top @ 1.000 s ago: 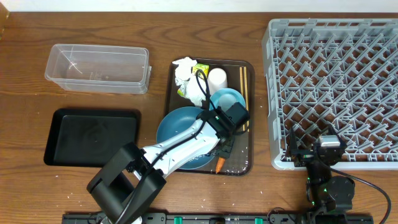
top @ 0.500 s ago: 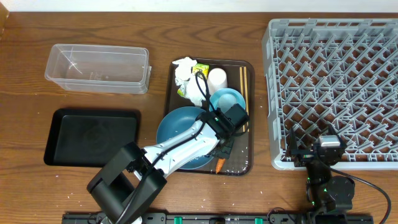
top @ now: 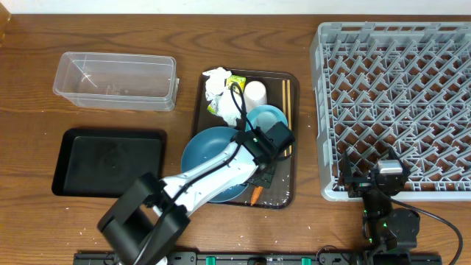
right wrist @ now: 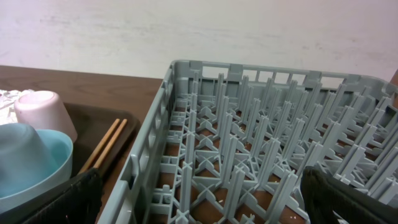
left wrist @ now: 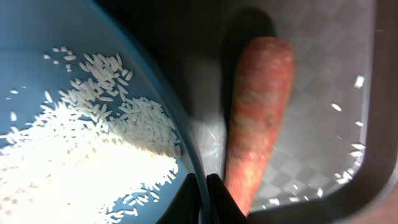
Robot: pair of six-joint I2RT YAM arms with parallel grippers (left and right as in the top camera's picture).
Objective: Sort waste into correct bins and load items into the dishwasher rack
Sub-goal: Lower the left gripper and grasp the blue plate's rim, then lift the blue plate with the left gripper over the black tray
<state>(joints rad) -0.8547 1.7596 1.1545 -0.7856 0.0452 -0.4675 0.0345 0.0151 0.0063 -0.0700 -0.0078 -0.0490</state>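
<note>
**Left gripper pinching the plate's rim beside the carrot**

At the far left of the wooden worktop (top: 110, 29), a clear rectangular plastic container (top: 114, 81) is standing. A shallow black rectangular tray (top: 109, 162) is lying just in front of it, the two a little apart.

In the middle, a dark brown serving tray (top: 283, 184) is carrying most of the things. Crumpled white paper napkins (top: 221, 96) are sitting at its far left corner, with a small green-yellow wrapper (top: 236, 81) touching them. A large dark-blue round plate (top: 202, 147) is overhanging the serving tray's left edge, and white rice grains (left wrist: 93, 137) are lying heaped on it.

The left gripper (left wrist: 204, 196) is reaching down at the plate's right side. Its jaws are standing nearly closed, pinching the plate's rim between them. A small orange carrot (left wrist: 258, 118) is lying just beside that rim on the serving tray floor, among a few scattered grains.

Further back, a whitish-pink cup (top: 256, 92) is standing upside down, and a light-blue bowl (top: 268, 118) is holding a small light-blue cup (right wrist: 18, 149). A pair of thin wooden chopsticks (top: 288, 103) is lying along the serving tray's right side.

On the right, a large square grey plastic rack (top: 397, 88) is sitting with its pegs bare. The right gripper (right wrist: 202, 205) is hovering at its near left corner, jaws spread wide and holding nothing.
</note>
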